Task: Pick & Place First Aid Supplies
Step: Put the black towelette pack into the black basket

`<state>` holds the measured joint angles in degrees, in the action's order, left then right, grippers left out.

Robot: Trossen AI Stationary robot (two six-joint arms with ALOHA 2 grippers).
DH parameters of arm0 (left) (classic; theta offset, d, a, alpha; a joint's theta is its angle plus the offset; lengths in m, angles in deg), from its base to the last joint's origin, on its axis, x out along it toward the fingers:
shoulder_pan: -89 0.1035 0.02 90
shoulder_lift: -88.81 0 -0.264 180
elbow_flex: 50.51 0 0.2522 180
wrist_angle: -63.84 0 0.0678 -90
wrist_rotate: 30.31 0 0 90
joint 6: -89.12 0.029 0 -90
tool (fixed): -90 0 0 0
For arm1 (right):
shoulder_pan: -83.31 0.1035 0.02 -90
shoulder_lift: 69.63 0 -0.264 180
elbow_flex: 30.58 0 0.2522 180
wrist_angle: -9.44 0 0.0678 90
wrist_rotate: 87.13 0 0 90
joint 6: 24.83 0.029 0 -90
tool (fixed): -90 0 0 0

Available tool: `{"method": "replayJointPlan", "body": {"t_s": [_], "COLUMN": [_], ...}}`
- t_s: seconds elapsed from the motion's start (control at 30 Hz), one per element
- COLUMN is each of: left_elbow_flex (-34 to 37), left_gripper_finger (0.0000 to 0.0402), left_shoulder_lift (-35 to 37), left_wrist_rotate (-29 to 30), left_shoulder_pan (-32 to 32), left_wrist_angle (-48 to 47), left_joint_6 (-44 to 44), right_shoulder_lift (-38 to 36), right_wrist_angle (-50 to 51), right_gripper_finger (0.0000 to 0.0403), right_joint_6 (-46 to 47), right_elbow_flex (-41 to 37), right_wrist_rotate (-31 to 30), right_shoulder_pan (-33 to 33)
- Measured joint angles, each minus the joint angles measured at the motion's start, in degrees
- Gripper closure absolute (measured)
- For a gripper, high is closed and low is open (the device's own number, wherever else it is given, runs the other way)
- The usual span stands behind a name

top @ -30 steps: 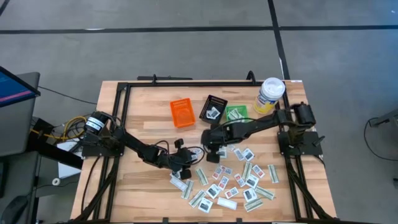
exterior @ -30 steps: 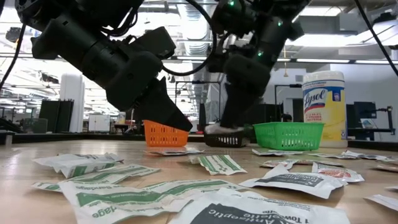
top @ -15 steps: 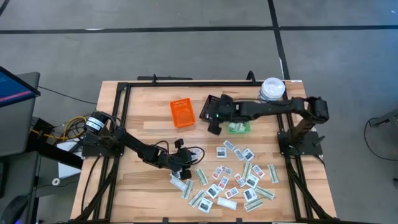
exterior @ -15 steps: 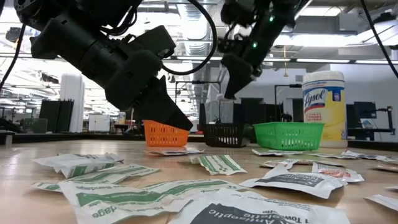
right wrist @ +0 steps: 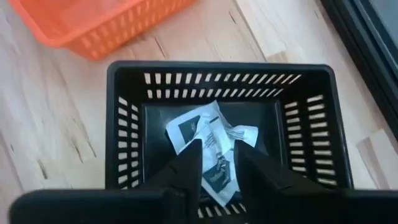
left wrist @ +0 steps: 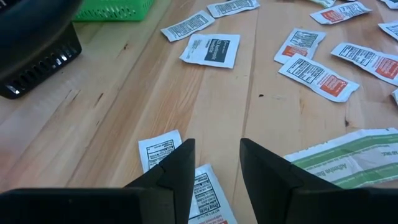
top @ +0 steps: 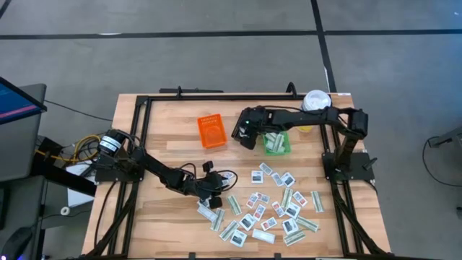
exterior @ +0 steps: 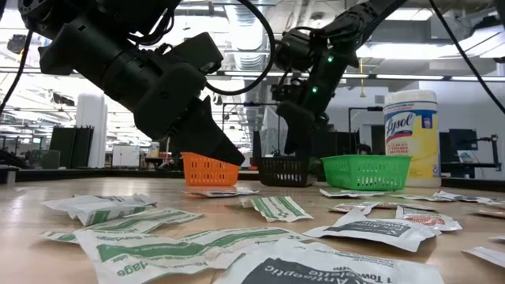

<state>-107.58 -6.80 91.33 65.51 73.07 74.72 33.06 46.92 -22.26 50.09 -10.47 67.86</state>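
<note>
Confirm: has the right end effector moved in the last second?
Yes. In the high view the right end effector has gone from the packet pile up to the black bin, next to the orange bin, which stayed put.

Both arms matte black, chunky jointed links w/ black cables looped alongside. Left arm [top: 155,170] base has silver round cap, yellow/orange wires. Right arm [top: 310,117]: small green LEDs near wrist. Wedge-shaped black fingers [left wrist: 180,171].
</note>
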Motion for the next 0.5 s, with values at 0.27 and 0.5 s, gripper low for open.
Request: {"method": "replayJointPlan", "body": {"t_s": [0.27,0.5], "left_elbow_flex": [0.00,0.00], "left_gripper_finger": [0.0274,0.0274], "left_shoulder_lift": [0.00,-0.02], "left_wrist_rotate": [0.00,-0.02], "left_shoulder_pan": [-0.01,-0.01], "left_wrist_angle": [-0.01,-0.01], "left_joint_6": [0.01,0.01], "right_shoulder_lift": [-1.11,-3.33], "right_wrist_angle": [0.84,4.32], "right_gripper_finger": [0.0269,0.0245], "right_joint_6": [-0.15,0.27], "right_elbow_flex": [-0.02,0.09], "right_wrist_rotate": [-0.09,-0.09], "right_shoulder_pan": [1.40,6.00]}}
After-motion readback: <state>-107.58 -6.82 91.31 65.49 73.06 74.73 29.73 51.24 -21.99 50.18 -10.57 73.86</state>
